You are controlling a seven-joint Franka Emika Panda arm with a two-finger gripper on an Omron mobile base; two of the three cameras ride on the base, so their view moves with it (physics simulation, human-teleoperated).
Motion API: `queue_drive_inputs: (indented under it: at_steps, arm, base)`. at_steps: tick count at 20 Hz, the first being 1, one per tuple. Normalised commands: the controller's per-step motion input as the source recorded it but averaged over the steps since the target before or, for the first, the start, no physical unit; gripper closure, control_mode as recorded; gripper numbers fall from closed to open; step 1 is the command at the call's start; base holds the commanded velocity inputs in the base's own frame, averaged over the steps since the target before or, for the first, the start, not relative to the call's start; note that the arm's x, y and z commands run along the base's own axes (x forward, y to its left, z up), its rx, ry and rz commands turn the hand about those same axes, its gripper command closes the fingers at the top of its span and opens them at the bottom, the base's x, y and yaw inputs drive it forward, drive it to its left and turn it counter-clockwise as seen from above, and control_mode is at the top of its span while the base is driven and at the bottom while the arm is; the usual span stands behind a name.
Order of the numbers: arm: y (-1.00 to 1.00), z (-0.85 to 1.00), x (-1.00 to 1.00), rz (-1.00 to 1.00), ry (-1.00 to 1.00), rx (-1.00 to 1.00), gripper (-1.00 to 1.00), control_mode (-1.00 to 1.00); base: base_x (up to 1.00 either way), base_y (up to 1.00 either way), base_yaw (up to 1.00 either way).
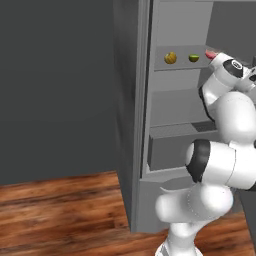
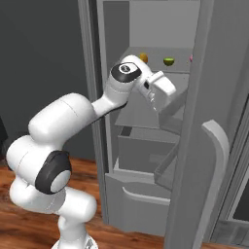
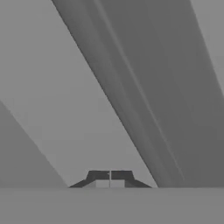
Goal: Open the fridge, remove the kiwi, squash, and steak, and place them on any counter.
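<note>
The fridge (image 1: pixel 134 100) stands open, its door (image 2: pixel 212 146) swung out to the right. On an upper shelf, left to right, lie the yellow-orange squash (image 1: pixel 170 58), the green kiwi (image 1: pixel 194 58) and a pink tip of the steak (image 1: pixel 210 53), the rest hidden behind my arm. The right base view shows the squash (image 2: pixel 143 58), the kiwi (image 2: pixel 168 62) and a sliver of steak (image 2: pixel 191 58) at the door's edge. My gripper (image 3: pixel 110 177) is shut on nothing, held below that shelf and facing slanted grey fridge surfaces close up. The counter is out of view.
A dark grey cabinet wall (image 1: pixel 55 90) rises left of the fridge over a wooden floor (image 1: pixel 60 210). The lower drawer (image 1: pixel 175 150) sits under the shelves. Door bins (image 2: pixel 171 121) jut in close beside my hand. My elbow and forearm cover part of the fridge opening.
</note>
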Motion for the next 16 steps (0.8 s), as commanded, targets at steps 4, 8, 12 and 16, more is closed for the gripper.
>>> queue_drive_inputs:
  at_steps: [4, 8, 12, 16]
  arm:
    - [-1.00, 0.00, 0.00, -0.20, -0.04, 0.00, 1.00, -1.00]
    - [-0.99, 0.00, 0.00, -0.17, -0.10, 0.00, 1.00, -1.00]
    - [-0.89, 0.11, 0.02, -0.03, -0.16, 0.00, 1.00, -1.00]
    - [0.16, -0.05, -0.69, 0.06, -0.36, -0.03, 1.00, -1.00]
  base:
    - [0.00, 0.00, 0.00]
    - [0.00, 0.00, 0.00]
    - [0.00, 0.00, 0.00]
    - [0.00, 0.00, 0.00]
